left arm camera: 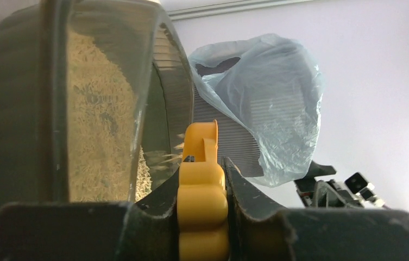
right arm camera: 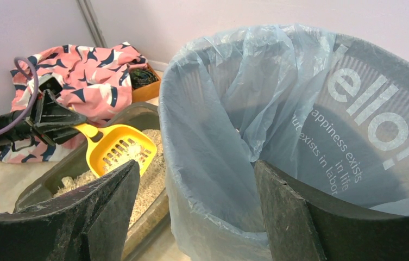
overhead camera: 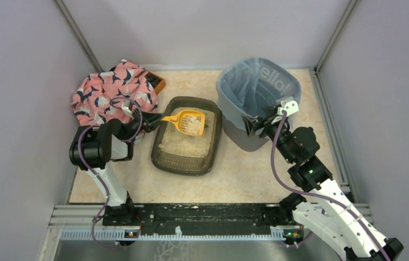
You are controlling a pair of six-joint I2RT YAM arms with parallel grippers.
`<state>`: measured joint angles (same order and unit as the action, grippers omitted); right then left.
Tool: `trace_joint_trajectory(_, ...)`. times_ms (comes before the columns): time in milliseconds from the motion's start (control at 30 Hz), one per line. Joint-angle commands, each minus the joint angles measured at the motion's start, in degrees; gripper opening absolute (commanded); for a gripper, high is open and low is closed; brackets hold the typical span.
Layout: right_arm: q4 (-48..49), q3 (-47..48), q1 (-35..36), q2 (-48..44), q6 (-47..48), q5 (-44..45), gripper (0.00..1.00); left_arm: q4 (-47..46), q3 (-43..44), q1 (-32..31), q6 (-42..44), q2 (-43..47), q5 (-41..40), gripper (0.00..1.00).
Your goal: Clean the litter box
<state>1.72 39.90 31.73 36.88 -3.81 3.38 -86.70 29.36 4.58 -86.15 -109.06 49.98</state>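
Observation:
The dark grey-brown litter box (overhead camera: 183, 166) with pale litter sits mid-table; its wall fills the left of the left wrist view (left arm camera: 23, 125). My left gripper (overhead camera: 150, 120) is shut on the handle of a yellow-orange slotted scoop (overhead camera: 187, 120), seen close up (left arm camera: 202, 201). The scoop hovers over the box's far half with some litter in it (right arm camera: 118, 147). My right gripper (overhead camera: 253, 124) is open and empty, its jaws standing either side of the near-left rim of the grey bin with the blue bag (right arm camera: 300, 109).
A pink patterned cloth (overhead camera: 112, 89) lies at the back left over an orange box (overhead camera: 157, 84). The bin (overhead camera: 256, 87) stands right of the litter box. Enclosure walls close in left, right and back. A black rail (overhead camera: 191, 217) runs along the near edge.

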Motion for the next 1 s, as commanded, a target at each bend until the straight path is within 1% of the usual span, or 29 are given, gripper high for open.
trace_joint_trajectory(0, -3.90, 0.62, 0.00, 1.24, -1.11, -0.25, 0.78, 5.54, 0.96, 0.07, 7.45, 4.54, 0.70, 0.00)
trace_joint_trajectory(100, -3.39, 0.34, 0.00, 1.19, -1.19, -0.20, 0.78, 4.71, 2.07, -3.42, 6.93, 3.65, 0.50, 0.00)
trace_joint_trajectory(233, -4.58, 1.01, 0.00, 1.03, -0.94, 0.03, 0.78, 0.20, 0.28, -0.83, 4.69, 1.49, 0.38, 0.00)
trace_joint_trajectory(333, -4.20, 0.54, 0.00, 0.39, -1.06, 0.14, 0.78, -1.42, 0.57, -3.96, 3.94, 1.54, 0.86, 0.00)
trace_joint_trajectory(367, -4.15, 0.72, 0.00, 0.81, -1.02, 0.02, 0.78, -0.75, 0.15, -3.99, 4.65, 1.88, 0.77, 0.00)
trace_joint_trajectory(467, -4.73, 1.31, 0.00, 1.17, -0.93, -0.06, 0.78, 1.09, -1.06, -0.68, 5.83, 1.79, 0.78, 0.00)
trace_joint_trajectory(533, -4.43, 0.91, -0.06, 0.59, -0.93, -0.03, 0.78, -1.20, -0.11, -3.07, 4.35, 1.17, 1.53, 0.00)
trace_joint_trajectory(567, -4.13, 0.81, -0.01, 0.67, -0.93, -0.18, 0.78, -0.87, 0.44, -4.16, 4.54, 1.23, 2.30, 0.00)
trace_joint_trajectory(600, -4.20, 0.98, 0.00, 1.06, -0.93, -0.33, 0.78, -0.29, 0.01, -4.32, 5.44, 1.47, 2.04, 0.00)
trace_joint_trajectory(700, -5.08, 1.59, 0.00, 1.12, -0.76, -0.11, 0.78, 1.50, -2.78, -1.79, 7.48, 1.90, 0.30, 0.00)
trace_joint_trajectory(800, -4.48, 0.91, 0.00, 0.38, -0.93, -0.08, 0.78, 0.08, -2.20, -4.29, 6.65, 2.16, 2.34, 0.00)
trace_joint_trajectory(833, -4.58, 1.01, 0.00, 0.71, -0.93, -0.26, 0.78, 1.06, -2.66, -4.09, 7.70, 2.56, 2.32, 0.00)
trace_joint_trajectory(900, -4.97, 1.55, 0.00, 1.33, -0.85, -0.47, 0.78, 3.90, -4.64, -0.79, 9.57, 3.01, 1.48, 0.00)
trace_joint_trajectory(933, -4.98, 1.51, 0.00, 1.20, -0.84, -0.38, 0.78, 1.54, -5.15, -0.28, 8.67, 2.83, 1.63, 0.00)
trace_joint_trajectory(967, -4.93, 1.36, 0.00, 0.85, -0.84, -0.24, 0.78, -1.40, -4.67, -1.32, 6.80, 2.65, 2.76, 0.00)
